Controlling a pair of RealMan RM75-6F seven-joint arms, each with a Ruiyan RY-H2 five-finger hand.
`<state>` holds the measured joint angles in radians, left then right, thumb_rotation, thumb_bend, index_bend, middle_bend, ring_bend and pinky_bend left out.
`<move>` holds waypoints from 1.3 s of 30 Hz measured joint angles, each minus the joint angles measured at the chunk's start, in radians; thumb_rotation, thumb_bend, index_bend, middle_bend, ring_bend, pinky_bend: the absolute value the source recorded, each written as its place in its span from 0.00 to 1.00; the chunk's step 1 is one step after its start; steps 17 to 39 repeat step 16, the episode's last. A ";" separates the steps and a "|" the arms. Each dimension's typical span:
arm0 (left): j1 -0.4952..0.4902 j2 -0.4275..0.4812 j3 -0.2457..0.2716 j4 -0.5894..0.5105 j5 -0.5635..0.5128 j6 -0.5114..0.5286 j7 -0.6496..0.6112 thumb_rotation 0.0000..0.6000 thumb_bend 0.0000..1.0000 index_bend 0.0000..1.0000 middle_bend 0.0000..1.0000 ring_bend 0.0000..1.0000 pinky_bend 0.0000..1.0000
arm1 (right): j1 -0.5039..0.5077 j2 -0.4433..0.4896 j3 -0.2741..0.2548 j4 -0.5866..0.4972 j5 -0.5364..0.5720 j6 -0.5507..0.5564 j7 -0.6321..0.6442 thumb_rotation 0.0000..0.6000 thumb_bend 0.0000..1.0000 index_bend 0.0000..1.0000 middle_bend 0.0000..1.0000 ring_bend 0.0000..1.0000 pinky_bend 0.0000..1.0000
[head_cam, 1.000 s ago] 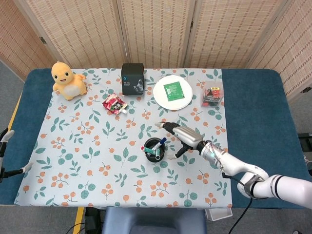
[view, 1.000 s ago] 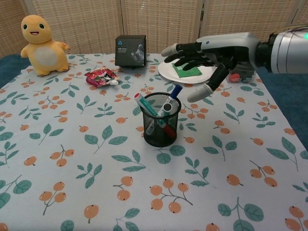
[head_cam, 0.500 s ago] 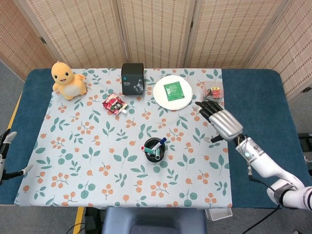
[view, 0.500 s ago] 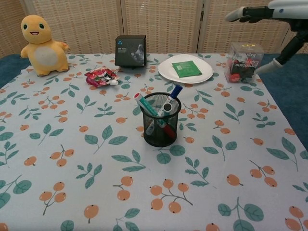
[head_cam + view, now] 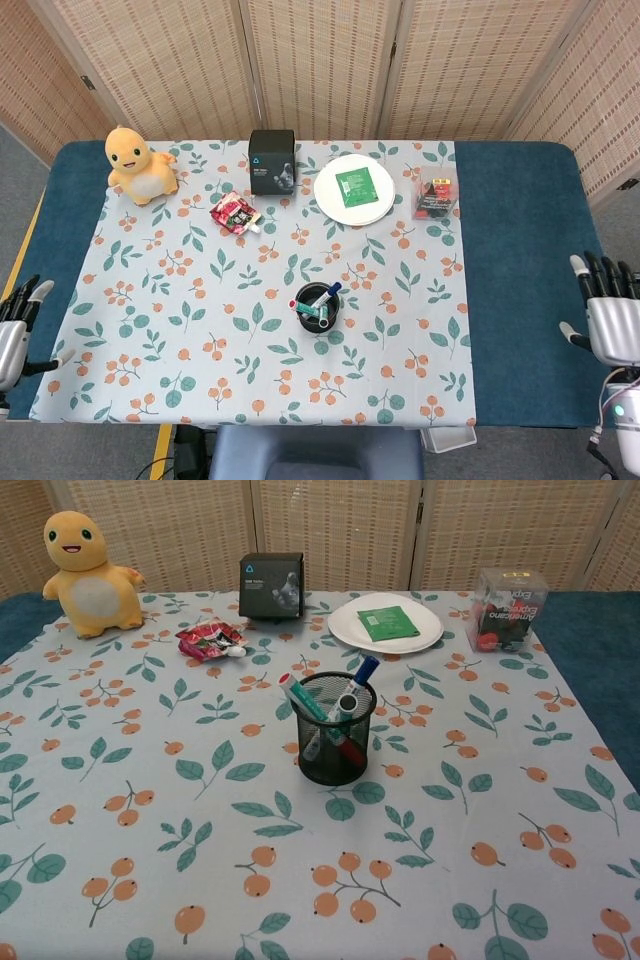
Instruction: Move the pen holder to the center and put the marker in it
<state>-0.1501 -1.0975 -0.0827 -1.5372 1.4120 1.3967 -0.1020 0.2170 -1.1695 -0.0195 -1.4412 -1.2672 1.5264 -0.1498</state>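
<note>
Both hands sit off the working area, empty with fingers spread: the right hand (image 5: pixel 612 318) beyond the surface's 3 o'clock edge, the left hand (image 5: pixel 14 330) past the 8 o'clock corner. Neither appears in the chest view. That parked posture suggests nothing remains for them to carry.

The pen holder (image 5: pixel 317 308) stands upright near the middle of the leaf-print cloth (image 5: pixel 200 300), slightly toward 6 o'clock, where the task wants it. Several markers lean inside the black mesh cup; the blue-capped marker (image 5: pixel 361 672) tilts toward 1 o'clock, its cap above the rim, beside a green one and a red-tipped one. Which of them is the task's own I cannot tell, but none lies loose on the cloth, so the task looks complete.

Along the far side stand the yellow plush toy (image 5: pixel 139 165) at 10 o'clock, the black box (image 5: pixel 272 161) near 12, the white plate (image 5: pixel 353 190) with its green packet, the clear box (image 5: pixel 435 193) at 2 o'clock, and a red wrapper (image 5: pixel 234 213).

Compared with one second earlier, the right hand has left its spot just beside the holder, at the holder's 3 o'clock, and withdrawn past the edge. Holder and markers have not shifted.
</note>
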 measured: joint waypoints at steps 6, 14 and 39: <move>0.002 -0.009 0.003 -0.004 0.010 0.014 0.035 1.00 0.05 0.00 0.00 0.00 0.16 | -0.065 -0.019 0.012 0.033 0.003 0.050 0.038 1.00 0.18 0.00 0.00 0.00 0.00; -0.004 -0.030 0.011 -0.007 0.010 0.002 0.098 1.00 0.05 0.00 0.00 0.00 0.16 | -0.099 0.008 0.042 0.021 -0.035 0.056 0.093 1.00 0.18 0.00 0.00 0.00 0.00; -0.004 -0.034 0.013 -0.008 0.017 0.004 0.098 1.00 0.05 0.00 0.00 0.00 0.16 | -0.107 0.010 0.049 0.018 -0.044 0.059 0.091 1.00 0.18 0.00 0.00 0.00 0.00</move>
